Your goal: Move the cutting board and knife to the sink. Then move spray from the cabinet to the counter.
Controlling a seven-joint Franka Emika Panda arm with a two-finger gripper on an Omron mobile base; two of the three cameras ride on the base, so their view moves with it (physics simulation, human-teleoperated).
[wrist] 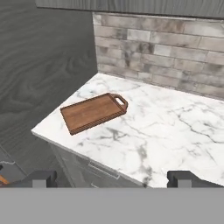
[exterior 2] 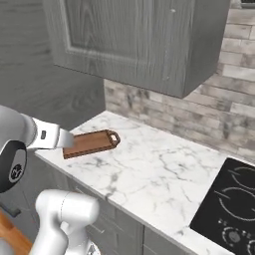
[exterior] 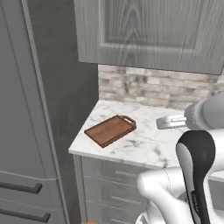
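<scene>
Lying flat on the counter near its left corner, the board points its loop handle toward two o'clock in the hand view. Gripper at six o'clock, fingers wide apart, holding nothing. Cabinet door shut above.

Kitchen, rendered. I see a white marble counter over grey drawers, grey wall cabinet above, stone-tile backsplash, black cooktop, and a wooden cutting board on the counter.
</scene>
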